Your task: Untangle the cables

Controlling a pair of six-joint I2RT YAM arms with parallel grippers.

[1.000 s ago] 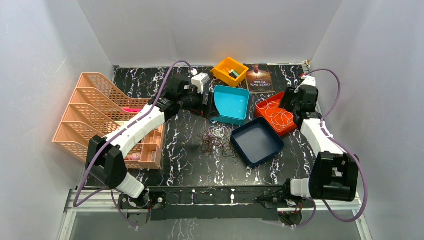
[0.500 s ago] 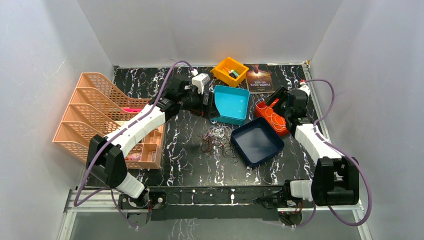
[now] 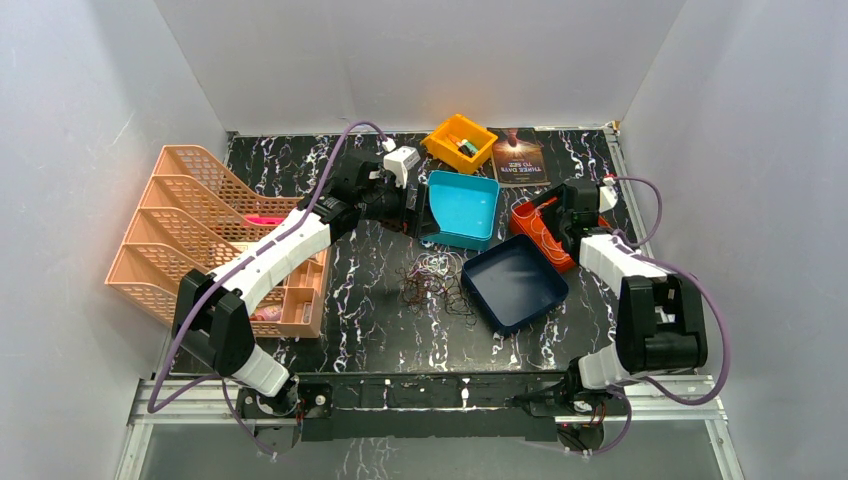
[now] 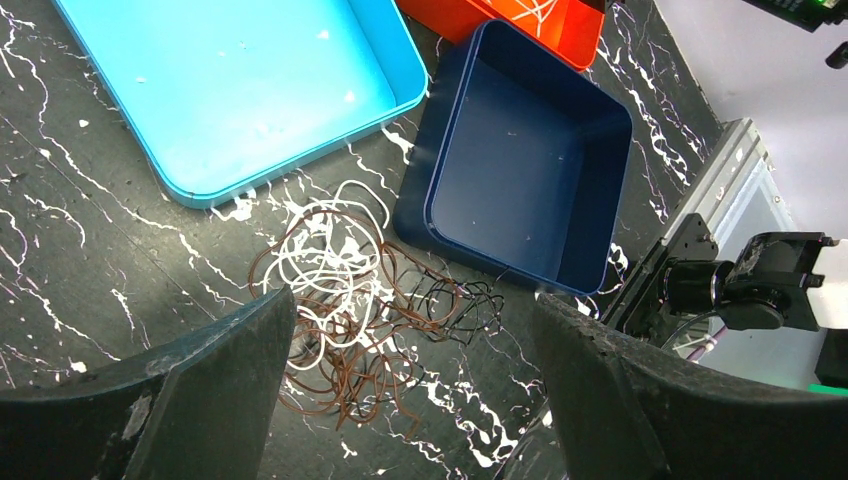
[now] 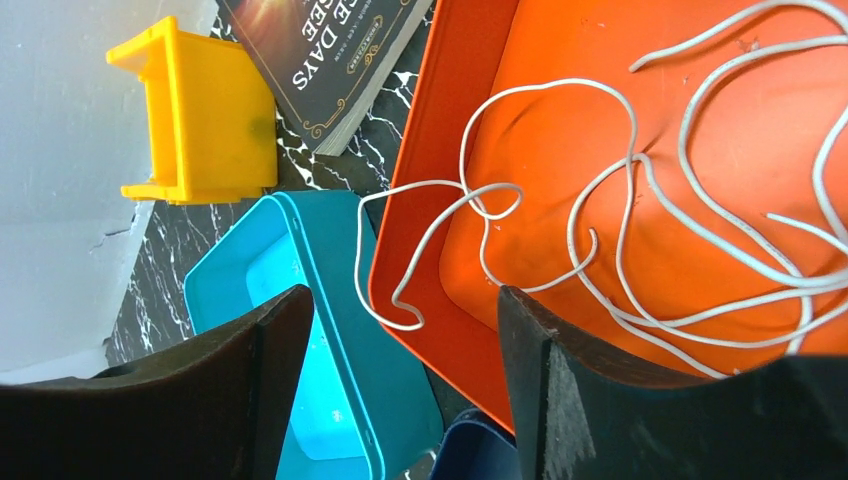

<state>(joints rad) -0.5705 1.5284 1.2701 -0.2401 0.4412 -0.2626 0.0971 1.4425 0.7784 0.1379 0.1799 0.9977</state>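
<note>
Shows a black marbled table (image 3: 370, 330) bearing, along its left edge, a peach rack (image 3: 180, 220). From the near edge: left arm (image 3: 280, 250) stretched toward the teal tray, right arm (image 3: 640, 290) folded toward the orange tray. Right of centre, in falling size: navy tray (image 3: 515, 283), teal tray (image 3: 465, 207) just behind it, orange tray (image 3: 530, 225) just beside the navy tray's far right side. At the far edge, side by side, a book (image 3: 518, 158) and a yellow bin (image 3: 458, 142). Left gripper (image 4: 412, 310) poised above the table, fingers spread wide, nothing between them. Right gripper (image 5: 402, 300) likewise parted and bare, over the orange tray's left rim. Cables (image 4: 345, 300) lying loose on the table as a clump of white, brown and black loops, just in front of the teal tray and just beside the navy tray's left corner, framed between the left fingers in the wrist view. One white cord (image 5: 637, 160) coiled apart in the orange tray, one loop spilling over its rim.
</note>
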